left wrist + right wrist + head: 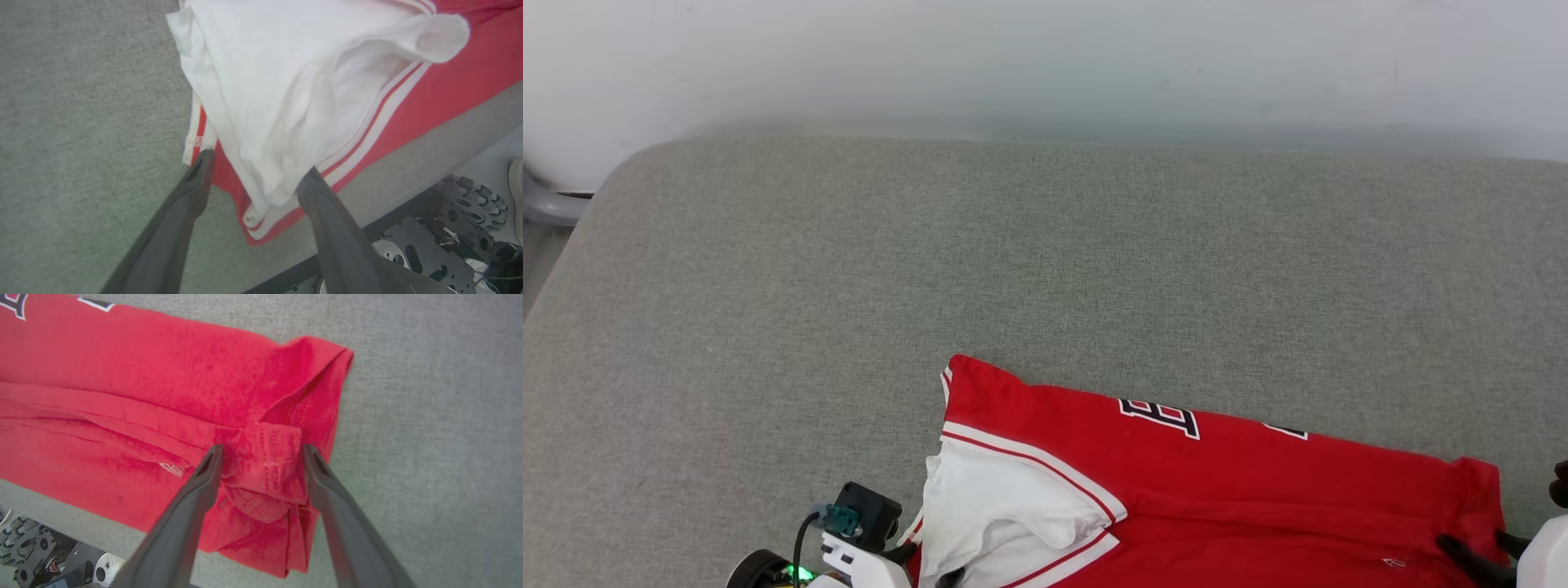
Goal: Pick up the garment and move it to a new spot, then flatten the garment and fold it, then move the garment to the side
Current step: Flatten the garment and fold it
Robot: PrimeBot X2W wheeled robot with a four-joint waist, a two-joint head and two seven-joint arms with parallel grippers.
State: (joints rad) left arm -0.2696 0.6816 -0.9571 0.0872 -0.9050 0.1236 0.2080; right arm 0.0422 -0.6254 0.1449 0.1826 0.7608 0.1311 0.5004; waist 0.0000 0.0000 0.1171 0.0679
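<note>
Grey cloth-covered table (1045,245) (white wall (1045,49) behind)

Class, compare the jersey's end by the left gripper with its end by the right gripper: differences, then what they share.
By the left gripper is a white sleeve with striped trim; by the right gripper, plain red hem. The sleeve lies in loose folds; the hem is bunched into a stitched lump. Both lie on the grey surface between open fingers.

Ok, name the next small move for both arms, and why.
Probably raise the left gripper up and clear, and close the right one on the red hem again. The left end effector and the right end effector stand open, each straddling a bunched edge of the garment, folded on the grey pad; sliding sideways could drag it.
</note>
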